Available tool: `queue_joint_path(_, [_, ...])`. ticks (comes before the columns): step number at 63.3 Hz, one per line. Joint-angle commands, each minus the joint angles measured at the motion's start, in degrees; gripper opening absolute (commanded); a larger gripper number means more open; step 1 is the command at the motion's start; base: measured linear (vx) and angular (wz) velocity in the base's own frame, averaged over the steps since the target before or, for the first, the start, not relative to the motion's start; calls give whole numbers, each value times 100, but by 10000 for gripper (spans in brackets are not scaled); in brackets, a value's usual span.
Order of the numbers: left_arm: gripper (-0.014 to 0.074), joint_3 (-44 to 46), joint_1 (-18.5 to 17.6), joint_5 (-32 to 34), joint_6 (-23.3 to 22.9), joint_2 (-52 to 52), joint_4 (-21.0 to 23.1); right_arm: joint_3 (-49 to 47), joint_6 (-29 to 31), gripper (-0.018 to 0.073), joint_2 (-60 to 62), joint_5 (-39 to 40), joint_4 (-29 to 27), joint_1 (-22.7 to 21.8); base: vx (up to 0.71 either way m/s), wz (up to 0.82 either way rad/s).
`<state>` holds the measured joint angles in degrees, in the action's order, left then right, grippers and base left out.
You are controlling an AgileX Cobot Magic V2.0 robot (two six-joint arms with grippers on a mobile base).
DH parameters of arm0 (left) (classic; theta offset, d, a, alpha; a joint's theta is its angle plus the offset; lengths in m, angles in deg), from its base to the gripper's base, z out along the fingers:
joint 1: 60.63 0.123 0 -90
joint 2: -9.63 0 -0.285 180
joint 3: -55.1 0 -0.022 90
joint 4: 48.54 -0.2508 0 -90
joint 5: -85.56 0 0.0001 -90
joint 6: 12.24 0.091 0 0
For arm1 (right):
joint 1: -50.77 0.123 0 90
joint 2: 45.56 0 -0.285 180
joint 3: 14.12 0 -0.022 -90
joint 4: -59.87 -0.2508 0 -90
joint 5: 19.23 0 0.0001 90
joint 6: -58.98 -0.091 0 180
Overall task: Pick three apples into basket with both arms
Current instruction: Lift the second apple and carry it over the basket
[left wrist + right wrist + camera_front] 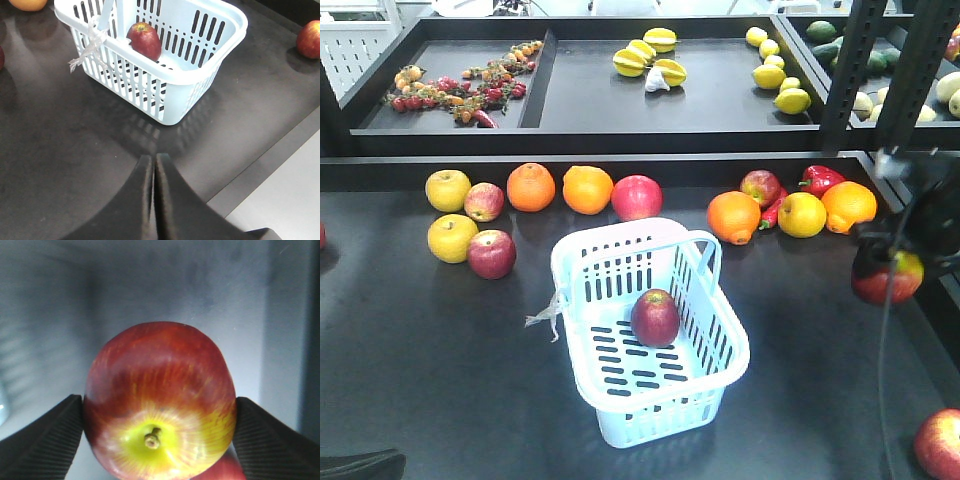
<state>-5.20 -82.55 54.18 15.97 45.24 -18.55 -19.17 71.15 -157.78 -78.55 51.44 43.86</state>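
Note:
The pale-blue basket (650, 425) stands mid-table with one dark-red apple (655, 317) on its floor. My right gripper (886, 262) hovers above the table's right edge, shut on a second apple (888, 284). In the right wrist view that apple (160, 390) fills the gap between both ribbed pads (47, 440), stem end toward the camera. A third red apple (942, 444) lies at the front right corner. My left gripper (154, 167) is shut on nothing, low over the table in front of the basket (135, 85). The apple in the basket (144, 40) shows there too.
Along the table's back lie yellow apples (448, 190), oranges (531, 187), more red apples (636, 197) and red peppers (820, 180). A red apple (492, 253) sits left of the basket. A raised shelf (580, 140) of fruit and black uprights (845, 70) stand behind.

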Motion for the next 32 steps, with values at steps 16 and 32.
queue_joint_path(16, [-7,140,-12,334,-42,28,166,-134,712,124,1355,-1109,-1599,94,0,0])
queue_joint_path(32, [-7,140,-12,334,-42,28,171,-122,644,129,1419,-1075,-1942,1281,0,0])
